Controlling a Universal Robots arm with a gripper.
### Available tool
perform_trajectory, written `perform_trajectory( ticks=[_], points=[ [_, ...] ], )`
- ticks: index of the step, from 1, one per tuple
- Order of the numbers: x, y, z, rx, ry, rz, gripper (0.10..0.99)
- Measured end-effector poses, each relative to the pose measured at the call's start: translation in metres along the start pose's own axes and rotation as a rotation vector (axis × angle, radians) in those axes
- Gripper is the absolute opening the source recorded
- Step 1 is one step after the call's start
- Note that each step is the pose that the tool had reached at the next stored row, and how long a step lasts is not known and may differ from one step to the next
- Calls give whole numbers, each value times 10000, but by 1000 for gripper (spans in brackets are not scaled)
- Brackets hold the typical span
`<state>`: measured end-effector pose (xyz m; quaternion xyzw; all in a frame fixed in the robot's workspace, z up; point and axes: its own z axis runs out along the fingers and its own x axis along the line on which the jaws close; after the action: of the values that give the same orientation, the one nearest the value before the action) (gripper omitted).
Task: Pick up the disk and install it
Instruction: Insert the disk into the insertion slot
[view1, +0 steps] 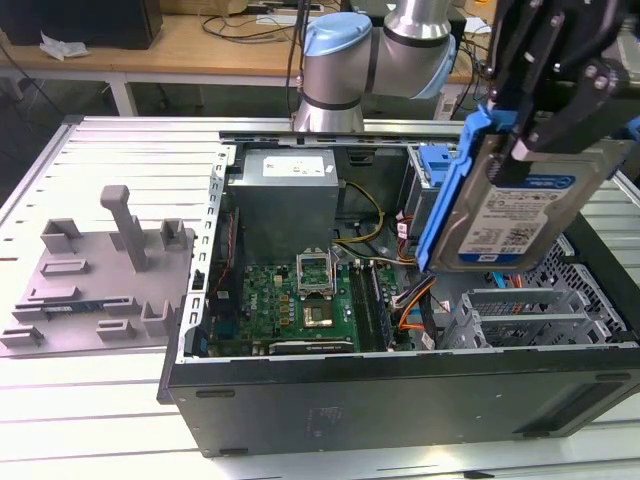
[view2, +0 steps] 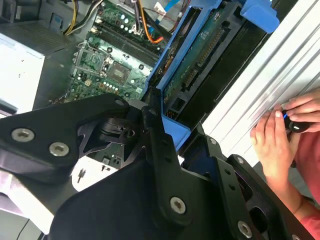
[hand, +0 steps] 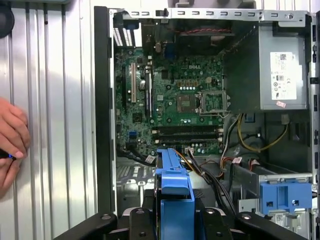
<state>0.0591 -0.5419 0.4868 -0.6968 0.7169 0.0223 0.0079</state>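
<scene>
The disk (view1: 520, 215), a silver hard drive with a white-and-blue label and a blue plastic frame, hangs tilted in the air above the open computer case (view1: 400, 400), on the exterior view's right. My black gripper (view1: 530, 135) is shut on its upper end. In the second wrist view, the disk's circuit-board underside (view2: 200, 55) runs away from the gripper (view2: 175, 135), over the case. The first wrist view has the blue frame edge (hand: 173, 185) rising between the fingers of the gripper (hand: 172, 220), above the case's drive area.
Inside the case lie a green motherboard (view1: 300, 300), a grey power supply (view1: 285, 200), cables, a metal drive cage (view1: 530, 315) and a blue carrier (hand: 285, 195). A grey fixture plate (view1: 100, 270) with posts sits beside the case. A person's hand (view2: 280, 135) rests on the ribbed table.
</scene>
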Motion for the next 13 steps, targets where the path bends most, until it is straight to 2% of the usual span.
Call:
perform_trajectory(
  ticks=[3, 6, 13],
  points=[
    [25, -108, 1, 0, 0, -17, 369],
    [51, -246, 4, -2, 0, -50, 369],
    [76, -463, 15, -6, 3, -150, 369]
  ],
)
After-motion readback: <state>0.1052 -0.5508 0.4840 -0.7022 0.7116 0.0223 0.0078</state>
